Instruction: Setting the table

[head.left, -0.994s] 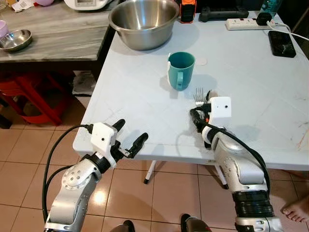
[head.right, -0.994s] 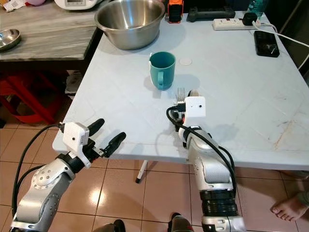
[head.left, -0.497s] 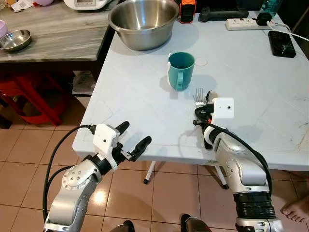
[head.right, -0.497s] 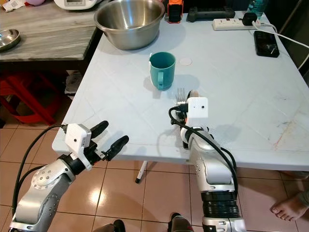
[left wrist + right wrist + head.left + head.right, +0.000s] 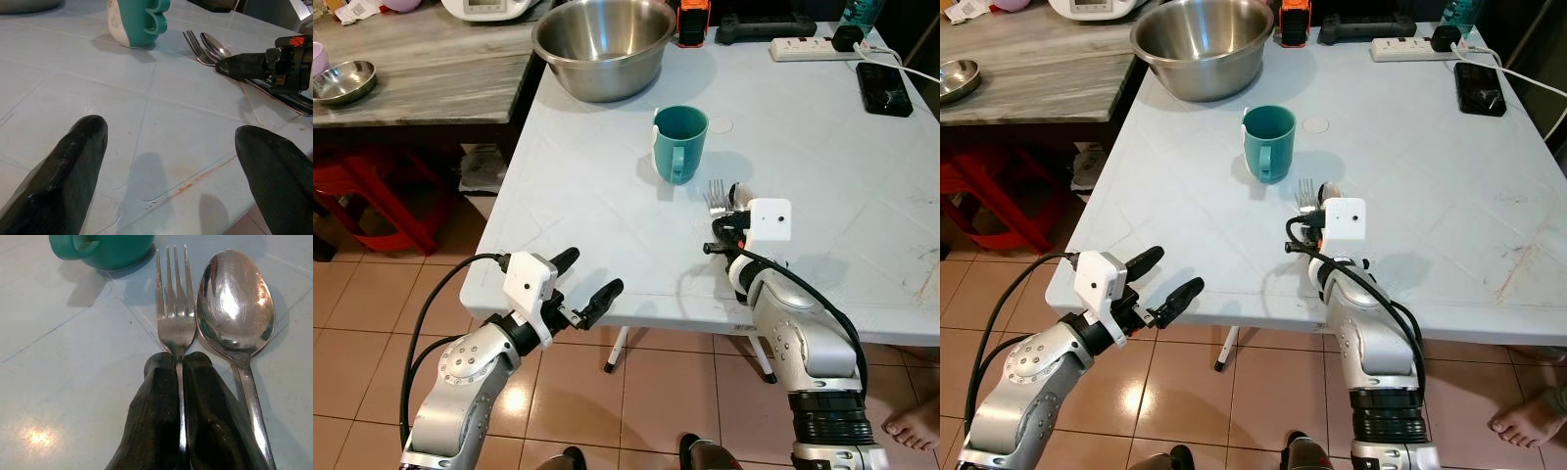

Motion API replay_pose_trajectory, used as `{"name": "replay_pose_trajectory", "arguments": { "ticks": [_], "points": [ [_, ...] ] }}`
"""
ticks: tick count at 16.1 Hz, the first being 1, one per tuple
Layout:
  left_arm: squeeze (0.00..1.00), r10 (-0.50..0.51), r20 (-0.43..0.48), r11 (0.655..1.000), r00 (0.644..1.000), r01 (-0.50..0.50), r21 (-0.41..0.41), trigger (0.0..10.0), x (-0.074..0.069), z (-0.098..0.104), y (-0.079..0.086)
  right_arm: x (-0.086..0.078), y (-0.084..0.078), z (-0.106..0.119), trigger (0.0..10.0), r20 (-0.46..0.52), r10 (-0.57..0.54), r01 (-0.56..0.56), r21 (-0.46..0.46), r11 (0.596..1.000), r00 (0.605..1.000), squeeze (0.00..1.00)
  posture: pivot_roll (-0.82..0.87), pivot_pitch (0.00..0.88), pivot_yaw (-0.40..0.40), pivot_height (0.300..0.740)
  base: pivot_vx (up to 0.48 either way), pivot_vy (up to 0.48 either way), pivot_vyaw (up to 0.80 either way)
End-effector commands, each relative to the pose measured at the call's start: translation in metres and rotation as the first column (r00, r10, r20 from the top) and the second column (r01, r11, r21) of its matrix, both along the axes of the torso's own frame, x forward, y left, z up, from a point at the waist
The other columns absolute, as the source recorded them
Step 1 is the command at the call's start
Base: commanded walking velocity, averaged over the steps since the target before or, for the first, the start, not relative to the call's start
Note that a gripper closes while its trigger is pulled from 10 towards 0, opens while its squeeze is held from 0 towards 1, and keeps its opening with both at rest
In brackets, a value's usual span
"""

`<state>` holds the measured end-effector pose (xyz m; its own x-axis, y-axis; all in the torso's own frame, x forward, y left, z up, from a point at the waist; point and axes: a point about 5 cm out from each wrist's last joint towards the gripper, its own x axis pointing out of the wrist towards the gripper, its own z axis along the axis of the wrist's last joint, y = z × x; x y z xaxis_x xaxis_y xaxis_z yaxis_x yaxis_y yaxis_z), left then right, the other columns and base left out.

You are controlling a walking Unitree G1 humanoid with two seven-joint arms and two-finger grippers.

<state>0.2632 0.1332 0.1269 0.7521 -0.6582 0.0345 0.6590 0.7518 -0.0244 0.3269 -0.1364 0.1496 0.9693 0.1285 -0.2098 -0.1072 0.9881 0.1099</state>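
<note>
Pinching the fork [image 5: 174, 308] by its neck, the right gripper [image 5: 179, 382] rests low on the table [image 5: 607, 206] just beside the spoon [image 5: 235, 308], near the mug [image 5: 680, 142]. Best to release gently, keeping both parallel. Left gripper [image 5: 592, 294] hovers spread apart.

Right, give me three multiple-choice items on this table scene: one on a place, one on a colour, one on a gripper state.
1. Where does the spoon lie?
A. Beside the fork on the white table
B. Inside the steel bowl
C. On the floor

2. What colour is the mug?
A. Red
B. Teal
C. Yellow

3. How is the right gripper?
A. Wide open above the mug
B. Shut on the fork's handle
C. Holding the spoon

Answers: 1 A, the right wrist view shows them side by side on the tabletop. 2 B, it is plainly teal. 3 B, both black fingers press on the fork's neck, with the spoon outside them.
</note>
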Motion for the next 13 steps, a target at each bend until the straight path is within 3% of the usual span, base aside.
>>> {"name": "replay_pose_trajectory", "arguments": {
  "ticks": [1, 2, 5, 6, 7, 8, 13],
  "points": [
    [0.00, 0.002, -0.004, 1.000, 1.000, -0.002, 0.025, 10.0, -0.001, -0.001, 0.002, -0.009, 0.004, -0.032, 0.0, -0.164, 0.015, -0.010, 0.032, 0.999, 0.986, 0.00, -0.14, 0.223, 0.089, 0.740, 0.000, 0.000, 0.00],
    [0.00, 0.018, -0.003, 1.000, 1.000, -0.018, 0.026, 10.0, 0.001, -0.001, 0.003, -0.009, 0.004, -0.031, 0.0, -0.154, 0.009, -0.001, 0.053, 0.999, 0.988, 0.00, -0.14, 0.222, 0.089, 0.740, 0.000, 0.000, 0.00],
    [0.00, 0.158, 0.016, 0.987, 0.987, -0.158, 0.011, 10.0, 0.012, 0.003, 0.015, -0.010, 0.005, -0.002, 0.0, 0.020, -0.020, 0.017, 0.117, 0.993, 1.000, 0.00, -0.14, 0.209, 0.082, 0.740, 0.000, 0.000, 0.00],
    [0.00, 0.188, 0.019, 0.982, 0.982, -0.188, -0.010, 10.0, 0.015, 0.005, 0.017, -0.013, 0.007, 0.005, 2.0, 0.076, 0.001, -0.007, 0.078, 0.997, 0.997, 0.00, -0.14, 0.204, 0.077, 0.740, 0.000, 0.000, 0.00],
    [0.00, 0.224, 0.014, 0.974, 0.975, -0.223, -0.033, 10.0, 0.018, 0.007, 0.020, -0.018, 0.007, 0.008, 8.4, 0.093, -0.022, 0.013, 0.101, 0.995, 0.995, 0.00, -0.14, 0.203, 0.077, 0.740, 0.000, 0.000, 0.00],
    [0.00, 0.253, 0.014, 0.966, 0.967, -0.252, -0.057, 10.0, 0.021, 0.008, 0.022, -0.021, 0.006, 0.011, 10.0, 0.122, -0.030, 0.018, 0.100, 0.995, 0.992, 0.00, -0.15, 0.195, 0.073, 0.740, 0.000, 0.000, 0.00],
    [0.00, 0.316, 0.000, 0.941, 0.949, -0.314, -0.123, 10.0, 0.031, 0.012, 0.022, -0.030, 0.004, 0.013, 10.0, 0.171, -0.063, 0.050, 0.080, 0.996, 0.983, 0.00, -0.16, 0.175, 0.072, 0.740, 0.000, 0.000, 0.00]
  ]
}}
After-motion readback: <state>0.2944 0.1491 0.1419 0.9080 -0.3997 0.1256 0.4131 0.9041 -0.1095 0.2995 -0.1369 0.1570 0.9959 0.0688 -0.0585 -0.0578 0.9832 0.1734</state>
